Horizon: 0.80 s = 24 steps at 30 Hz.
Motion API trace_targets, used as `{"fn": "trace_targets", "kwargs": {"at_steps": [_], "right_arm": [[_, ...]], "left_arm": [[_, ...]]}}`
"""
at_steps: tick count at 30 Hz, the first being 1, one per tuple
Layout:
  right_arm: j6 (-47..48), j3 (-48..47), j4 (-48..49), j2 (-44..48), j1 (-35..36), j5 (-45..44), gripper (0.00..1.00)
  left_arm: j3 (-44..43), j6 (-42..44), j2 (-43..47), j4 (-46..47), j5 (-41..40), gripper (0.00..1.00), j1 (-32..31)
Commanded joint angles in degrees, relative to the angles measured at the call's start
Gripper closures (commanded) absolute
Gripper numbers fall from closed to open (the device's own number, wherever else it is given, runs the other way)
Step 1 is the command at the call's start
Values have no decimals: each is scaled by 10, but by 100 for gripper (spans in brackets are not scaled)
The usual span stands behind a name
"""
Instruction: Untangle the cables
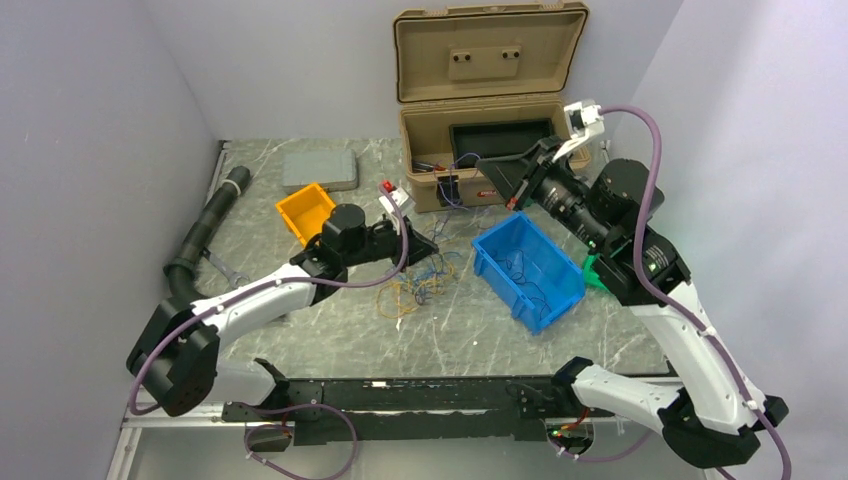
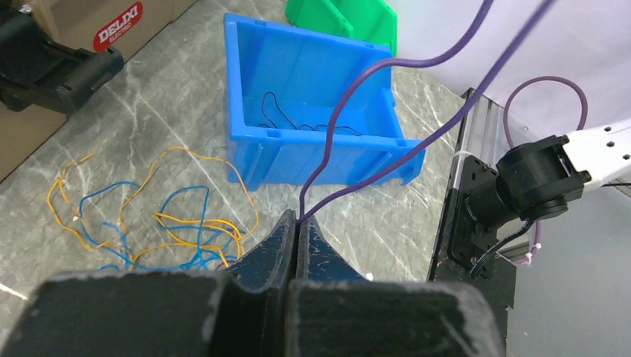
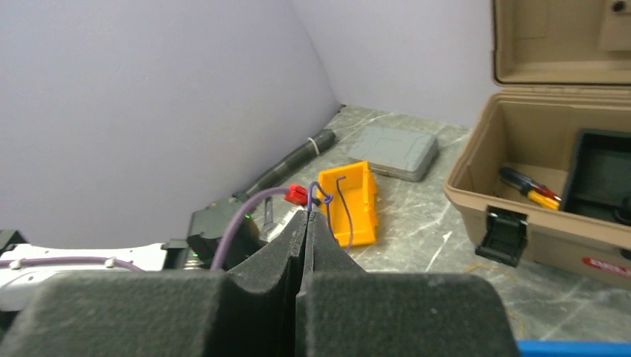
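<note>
Table, marble top: blue bin stands right of centre. The cables lie tangled just beside it, blue and orange. Left gripper is clenched at the tangle's edge; no pinched wire can be confirmed. Right gripper is clamped on a dark strand. Judged: strands are best drawn apart slowly, singly.

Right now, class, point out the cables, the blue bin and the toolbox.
cables (image 2: 197, 234): left wrist view, dense part of the tangle.
blue bin (image 2: 275, 158): left wrist view, near wall.
toolbox (image 1: 490, 60): top view, open lid.
</note>
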<state>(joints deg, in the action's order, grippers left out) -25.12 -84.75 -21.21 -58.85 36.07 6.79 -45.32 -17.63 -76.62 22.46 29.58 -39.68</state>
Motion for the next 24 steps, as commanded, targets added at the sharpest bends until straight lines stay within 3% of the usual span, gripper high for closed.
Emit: {"fn": "trace_targets", "kwargs": {"at_steps": [1,6,12,15,20,24], "right_arm": [[2,48,15,50,0,-82,100],[0,129,-8,90,1,-122,100],[-2,169,-16,113,0,-143,100],[-2,176,-10,111,1,-139,100],[-2,193,7,108,0,-114,100],[6,198,14,100,0,-76,99]], "left_arm": [[-35,29,61,-51,-36,100,-1],[-140,89,126,-196,-90,100,-1],[-341,131,150,-394,-136,100,-1],[-383,130,144,-429,-137,100,0],[-325,113,139,-415,-177,100,0],[-406,132,119,-462,-189,100,-1]]}}
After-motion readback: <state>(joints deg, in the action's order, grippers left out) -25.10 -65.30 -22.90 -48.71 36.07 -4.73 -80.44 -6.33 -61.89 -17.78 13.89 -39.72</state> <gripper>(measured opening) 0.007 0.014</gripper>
